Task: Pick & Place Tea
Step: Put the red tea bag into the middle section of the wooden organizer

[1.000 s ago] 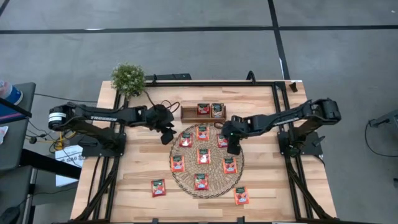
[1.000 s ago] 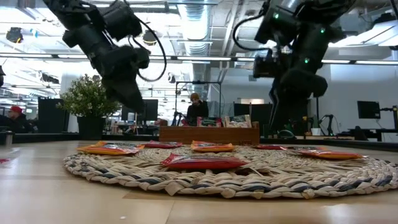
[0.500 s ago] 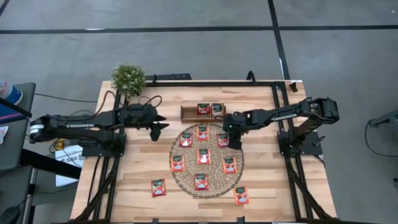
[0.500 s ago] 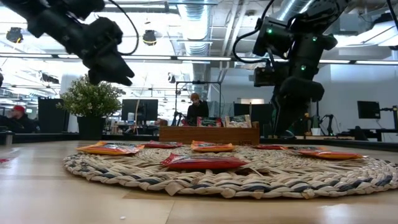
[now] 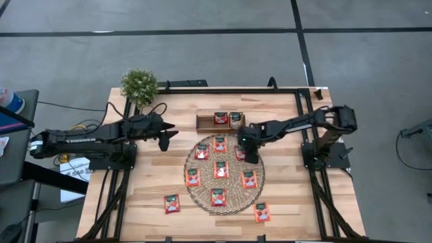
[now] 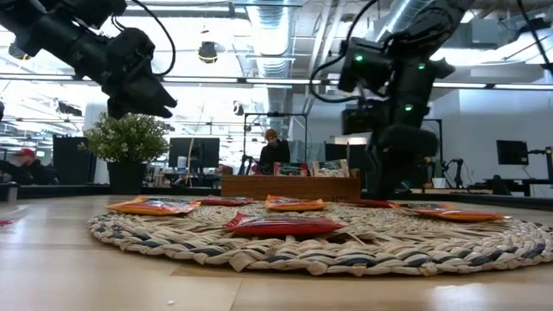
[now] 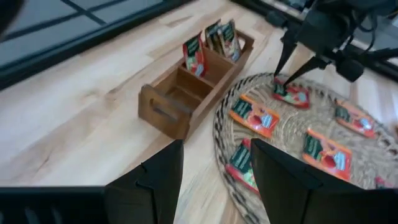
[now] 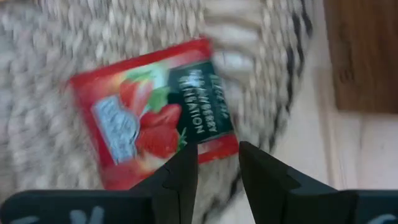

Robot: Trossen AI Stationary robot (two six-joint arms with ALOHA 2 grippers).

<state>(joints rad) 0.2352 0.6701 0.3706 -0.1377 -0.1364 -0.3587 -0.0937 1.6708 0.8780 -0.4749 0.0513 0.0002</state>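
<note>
Several red tea sachets with dark green bands lie flat on the round woven mat [image 5: 233, 190]. Two more [image 5: 171, 203] [image 5: 262, 212] lie on the table near its front edge, and others stand in the wooden tray [image 5: 221, 124]. My right gripper [image 5: 246, 155] points steeply down, open, over the sachet [image 8: 149, 130] at the mat's far right. Its fingers stand above that sachet's edge, on the side toward the mat's rim. My left gripper [image 5: 166, 135] hovers open, holding nothing, above bare table left of the tray. My right gripper comes at the far-right sachet's edge [image 8: 208, 146] from above, with its open fingers on either side of that edge. The sachet lies flat on the mat. I cannot tell whether the fingertips touch it.
A small potted plant [image 5: 139, 86] stands at the table's far left corner. The tray sits just beyond the mat's far rim, close to my right gripper. Bare wood lies left and right of the mat.
My left gripper has drawn back from the mat's far left rim toward the table's left edge, rising a little and tipping up nearer to level. My right gripper has sunk closer to the far-right sachet.
</note>
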